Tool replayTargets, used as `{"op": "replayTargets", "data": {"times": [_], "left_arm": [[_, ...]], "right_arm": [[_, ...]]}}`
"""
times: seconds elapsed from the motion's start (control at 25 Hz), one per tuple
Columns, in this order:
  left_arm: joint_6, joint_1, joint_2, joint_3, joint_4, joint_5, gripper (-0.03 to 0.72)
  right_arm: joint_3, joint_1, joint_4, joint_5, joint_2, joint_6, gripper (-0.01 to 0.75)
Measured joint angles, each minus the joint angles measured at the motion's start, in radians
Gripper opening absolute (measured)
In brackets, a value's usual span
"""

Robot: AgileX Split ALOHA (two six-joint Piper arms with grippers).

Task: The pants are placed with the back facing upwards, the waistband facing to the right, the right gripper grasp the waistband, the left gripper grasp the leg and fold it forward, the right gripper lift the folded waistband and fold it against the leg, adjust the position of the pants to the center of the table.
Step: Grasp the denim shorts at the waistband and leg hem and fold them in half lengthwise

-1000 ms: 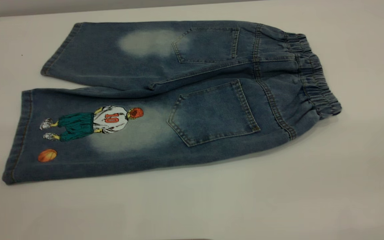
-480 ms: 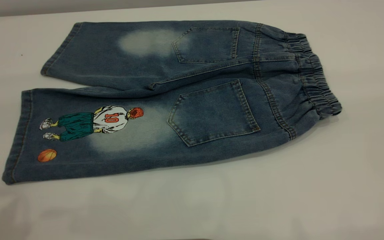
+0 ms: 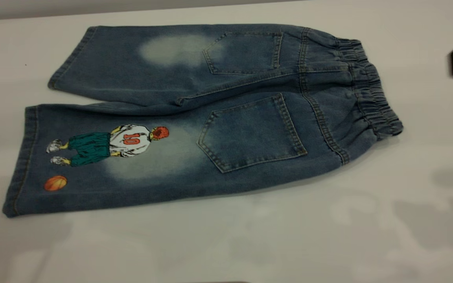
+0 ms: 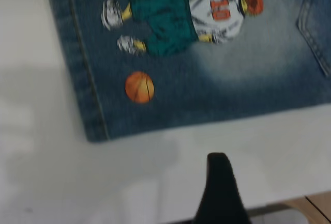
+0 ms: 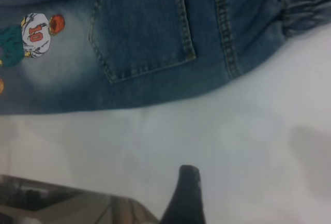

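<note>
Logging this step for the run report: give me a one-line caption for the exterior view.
Denim pants lie flat and unfolded on the white table, waistband to the right.

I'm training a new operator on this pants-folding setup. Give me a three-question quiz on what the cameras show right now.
1. True or false: the pants are already folded.
2. At which side of the exterior view is the waistband? A) left B) right C) near edge
3. Fill in: the leg with the number 10 player lies ____ the exterior camera than the plain leg.

Key: 1. False; they lie flat and unfolded on the table, back pockets up, with neither tool touching them. 2. B. 3. Nearer.
</note>
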Motion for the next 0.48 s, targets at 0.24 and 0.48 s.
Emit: {"op": "replayTargets", "data": {"times": [0.24, 0.48], "left_arm": [[0.056, 0.0, 0.076, 0.0, -0.039, -0.078, 0.463], [0.066, 0.0, 0.093, 0.0, -0.041, -0.119, 0.463]], "right_arm": [[-0.004, 0.0, 0.319, -0.104, 0.227, -0.327, 0.58], [-0.01, 0.0, 0.68, -0.144, 0.43, -0.678, 0.58]]}}
